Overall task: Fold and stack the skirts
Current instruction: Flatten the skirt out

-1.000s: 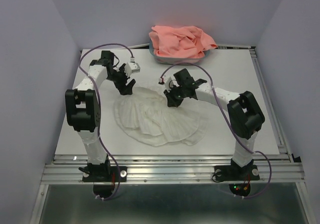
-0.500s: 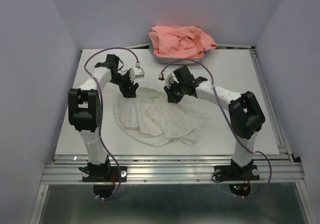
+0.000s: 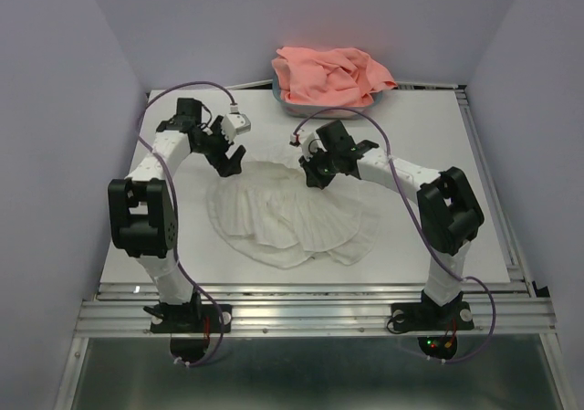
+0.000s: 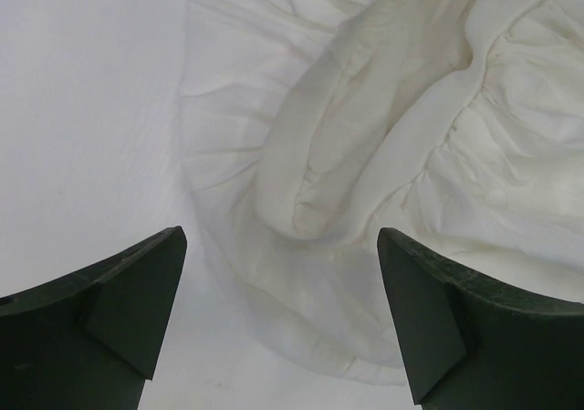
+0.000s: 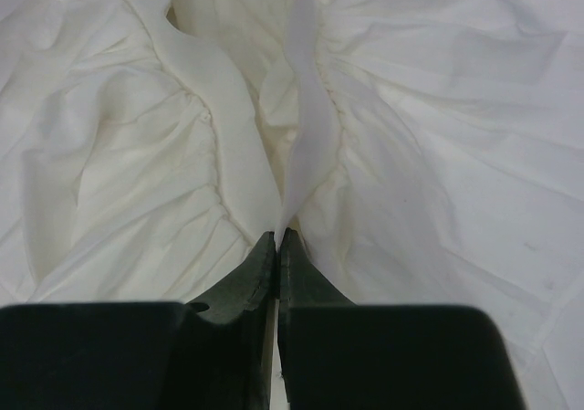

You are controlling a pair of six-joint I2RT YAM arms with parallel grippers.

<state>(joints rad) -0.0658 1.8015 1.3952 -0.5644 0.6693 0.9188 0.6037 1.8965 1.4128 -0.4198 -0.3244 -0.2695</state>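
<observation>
Left tool [image 4: 281,238]: released, jaws spread wide, poised just above the gathered waistband at the far-left edge of the white skirt [image 3: 292,220]; nothing between the fingers.
Right tool [image 5: 278,237]: clenched on a thin raised ridge of the white skirt near the waistband middle.
White skirt: spread in a rough fan on the tabletop [image 3: 438,145], centre, hem toward the arm bases; not yet folded.
Pink skirt [image 3: 330,74]: heaped in the tub [image 3: 315,111] at the far edge, spilling over the rim; well apart from the white skirt.
Tub contents: pink skirt only, as far as visible.
Step (judged): securing a second hold on the waistband before a fold.
Risk 1: pinch on the right very thin; likely to slip out under a pull.
Risk 2: left closure may catch only the top layer, or none; fold would then bunch or skew.
Risk 3: lifting on one hold alone would drag and crumple the fan.
Risk 4: later, overhanging pink cloth may snag the rim and shift the tub.
</observation>
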